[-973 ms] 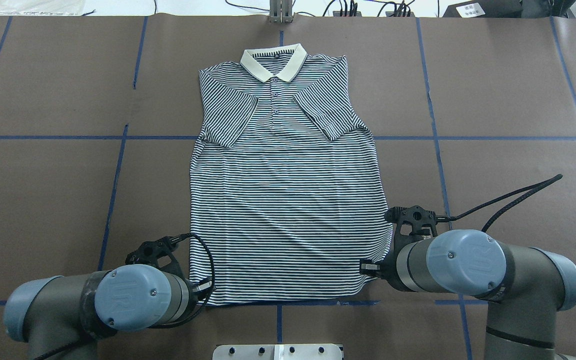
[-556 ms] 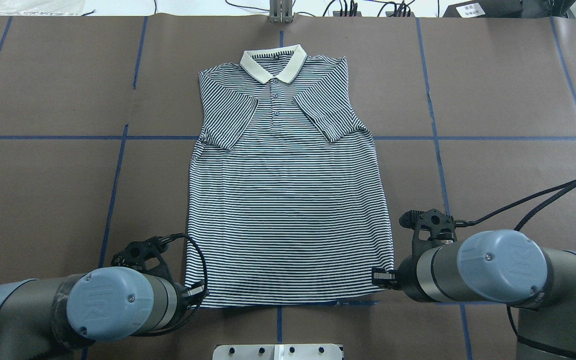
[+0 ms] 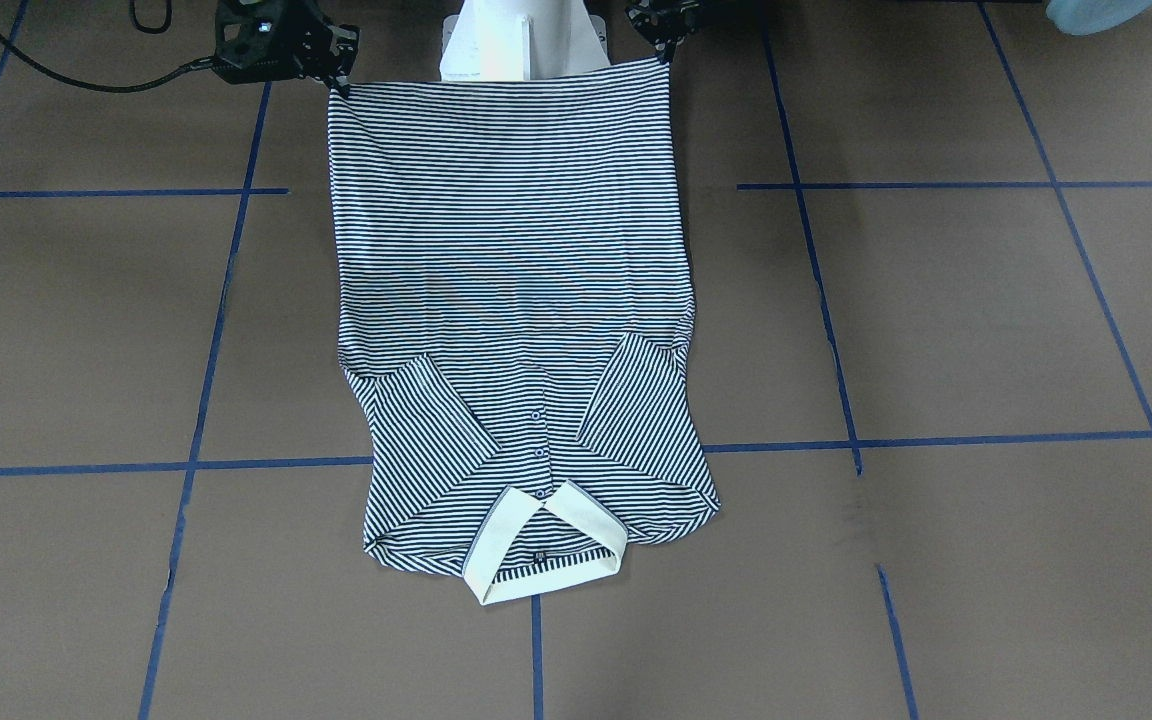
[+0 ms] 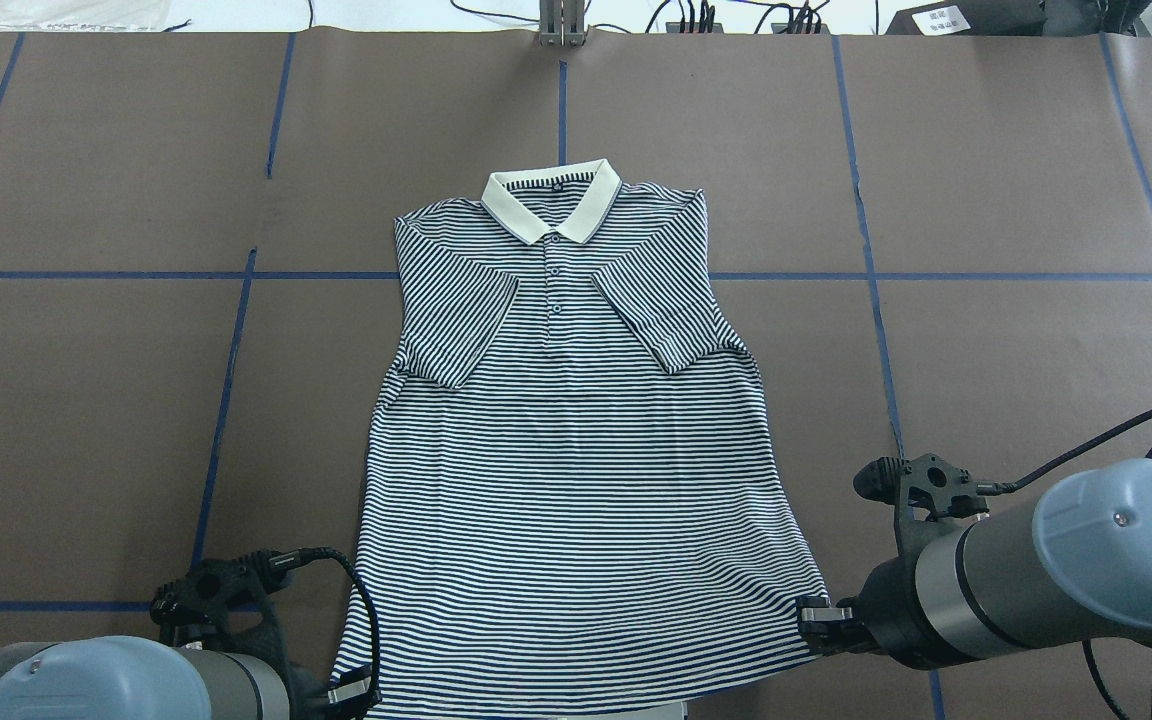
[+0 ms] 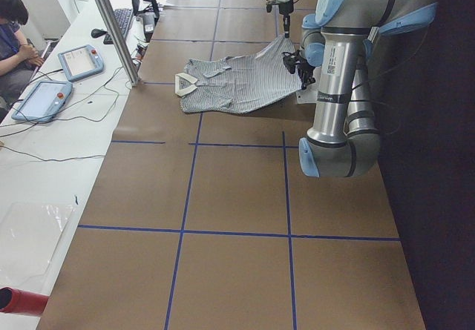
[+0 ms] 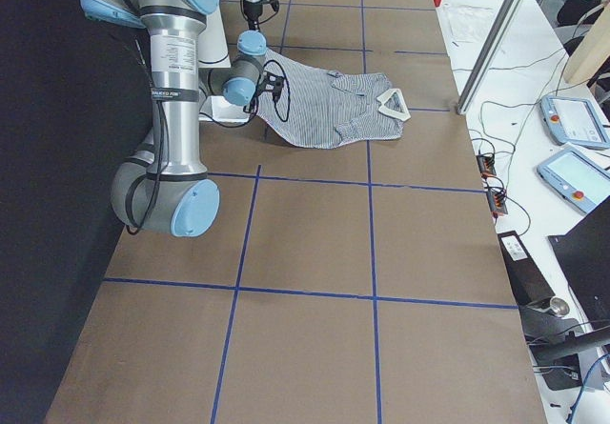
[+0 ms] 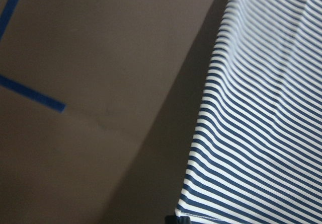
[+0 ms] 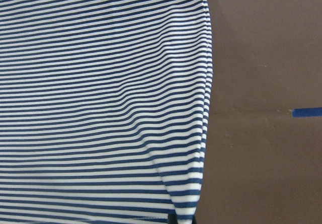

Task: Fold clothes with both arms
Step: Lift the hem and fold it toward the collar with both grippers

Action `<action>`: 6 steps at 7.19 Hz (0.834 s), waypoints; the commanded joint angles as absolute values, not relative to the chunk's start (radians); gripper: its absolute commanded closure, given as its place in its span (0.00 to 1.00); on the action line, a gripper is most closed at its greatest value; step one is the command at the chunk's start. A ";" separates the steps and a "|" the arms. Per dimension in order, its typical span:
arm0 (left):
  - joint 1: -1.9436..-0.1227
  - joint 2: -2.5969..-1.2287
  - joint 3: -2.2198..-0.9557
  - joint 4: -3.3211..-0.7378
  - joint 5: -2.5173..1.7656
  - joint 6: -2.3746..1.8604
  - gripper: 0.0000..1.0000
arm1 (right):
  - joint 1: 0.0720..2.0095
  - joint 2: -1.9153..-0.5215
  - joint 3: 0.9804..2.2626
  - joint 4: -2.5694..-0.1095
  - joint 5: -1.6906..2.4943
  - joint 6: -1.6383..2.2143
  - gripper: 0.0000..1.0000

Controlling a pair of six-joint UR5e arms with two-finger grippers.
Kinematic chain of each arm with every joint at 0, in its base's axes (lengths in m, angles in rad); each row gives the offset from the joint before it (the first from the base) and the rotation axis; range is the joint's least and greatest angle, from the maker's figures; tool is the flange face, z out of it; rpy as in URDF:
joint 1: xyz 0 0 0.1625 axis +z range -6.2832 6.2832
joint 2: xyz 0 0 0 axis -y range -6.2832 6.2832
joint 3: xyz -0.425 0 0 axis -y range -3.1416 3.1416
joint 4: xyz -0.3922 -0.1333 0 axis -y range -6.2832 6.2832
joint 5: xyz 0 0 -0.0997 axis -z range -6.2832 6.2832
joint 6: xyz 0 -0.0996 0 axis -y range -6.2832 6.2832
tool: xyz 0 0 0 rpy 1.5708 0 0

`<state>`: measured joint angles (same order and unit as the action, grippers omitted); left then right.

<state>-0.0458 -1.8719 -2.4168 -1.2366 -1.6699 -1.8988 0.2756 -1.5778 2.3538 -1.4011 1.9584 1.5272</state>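
Observation:
The striped polo shirt (image 4: 566, 480) lies face up on the brown table, cream collar (image 4: 551, 205) at the far end and both sleeves folded in over the chest. Its hem end is raised off the table toward the robot, as the side views show (image 5: 245, 85) (image 6: 324, 110). My left gripper (image 4: 351, 692) is shut on the hem's left corner, and my right gripper (image 4: 816, 618) is shut on the right corner. In the front-facing view the same grips show at the top: left gripper (image 3: 658, 45) on the right, right gripper (image 3: 336, 78) on the left. Both wrist views show striped cloth (image 7: 261, 108) (image 8: 100, 83) hanging taut.
Blue tape lines grid the brown table (image 4: 1016, 180). The white pedestal base (image 3: 521, 40) stands right behind the lifted hem. A metal post (image 5: 111, 26), two teach pendants (image 5: 82, 61) and cables lie on the far side, where a person (image 5: 11, 26) sits.
Both arms have drawn back toward the robot's base with the hem corners. The whole shirt has slid toward the robot, and its hem has risen and spread wider.

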 commanded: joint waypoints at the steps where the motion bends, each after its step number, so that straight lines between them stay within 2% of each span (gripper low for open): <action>1: -0.069 -1.882 -2.375 -1.224 -1.666 -1.867 1.00 | 0.332 -1.522 2.303 -1.399 1.951 1.513 1.00; 3: -0.235 -1.917 -2.365 -1.226 -1.674 -1.695 1.00 | 0.484 -1.354 2.177 -1.402 1.948 1.342 1.00; 6: -0.444 -1.963 -2.346 -1.227 -1.723 -1.507 1.00 | 0.647 -1.287 2.048 -1.401 1.945 1.055 1.00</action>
<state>-0.3708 -1.9513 -2.3592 -1.2249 -1.7019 -1.5792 0.5846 -1.3201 2.1105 -1.4017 1.9479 1.1674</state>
